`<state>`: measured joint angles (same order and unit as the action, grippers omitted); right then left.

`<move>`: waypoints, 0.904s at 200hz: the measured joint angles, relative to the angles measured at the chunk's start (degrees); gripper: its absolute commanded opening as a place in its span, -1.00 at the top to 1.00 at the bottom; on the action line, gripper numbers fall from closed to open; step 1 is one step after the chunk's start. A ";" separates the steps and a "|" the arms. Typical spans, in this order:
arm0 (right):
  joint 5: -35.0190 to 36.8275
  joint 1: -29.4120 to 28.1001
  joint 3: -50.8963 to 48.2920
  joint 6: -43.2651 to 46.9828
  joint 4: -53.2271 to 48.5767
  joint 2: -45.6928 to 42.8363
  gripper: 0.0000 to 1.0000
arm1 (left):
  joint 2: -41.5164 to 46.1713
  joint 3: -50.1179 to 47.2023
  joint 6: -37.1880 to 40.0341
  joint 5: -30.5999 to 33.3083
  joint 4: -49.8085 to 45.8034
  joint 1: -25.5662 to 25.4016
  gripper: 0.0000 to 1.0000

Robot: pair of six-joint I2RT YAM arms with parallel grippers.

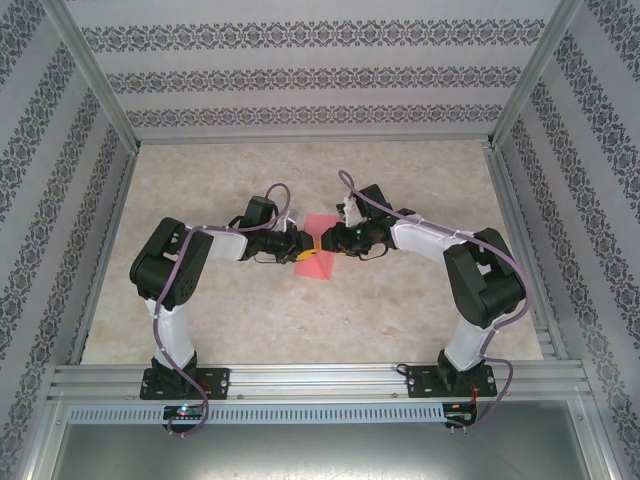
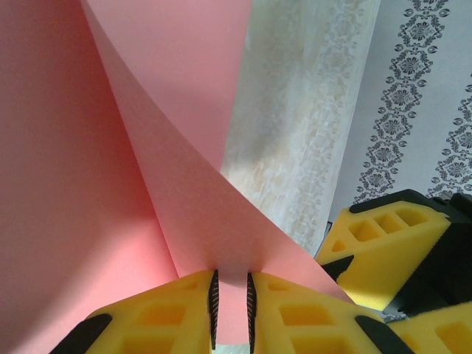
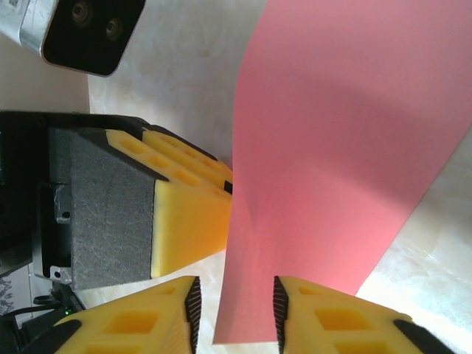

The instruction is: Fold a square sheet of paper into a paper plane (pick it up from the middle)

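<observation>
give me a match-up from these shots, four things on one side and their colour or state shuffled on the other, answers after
Things:
1. left gripper
2. right gripper
3. square sheet of paper
4. table

Colour or state:
a. pale marbled surface
b. pink-red, bent into a curve
c. jaws a narrow gap apart
d. jaws wider apart, the sheet's edge between them

Pairs: 1-c, 2-d, 3-b, 4-a
</observation>
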<state>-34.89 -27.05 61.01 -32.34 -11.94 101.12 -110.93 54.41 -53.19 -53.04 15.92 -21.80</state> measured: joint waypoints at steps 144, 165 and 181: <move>1.07 1.36 1.92 4.33 -1.22 3.30 0.85 | 0.90 0.44 0.00 0.15 -0.04 0.00 0.55; 1.05 1.73 2.62 5.55 -1.68 4.87 0.85 | 1.55 0.50 -0.02 0.15 0.00 -0.11 0.55; 1.07 2.05 2.97 6.08 -2.01 5.97 0.85 | 1.60 0.66 -0.04 0.17 -0.02 -0.50 0.55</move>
<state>-33.82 -24.99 63.99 -26.26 -13.96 107.09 -109.34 55.07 -53.23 -52.86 15.90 -22.31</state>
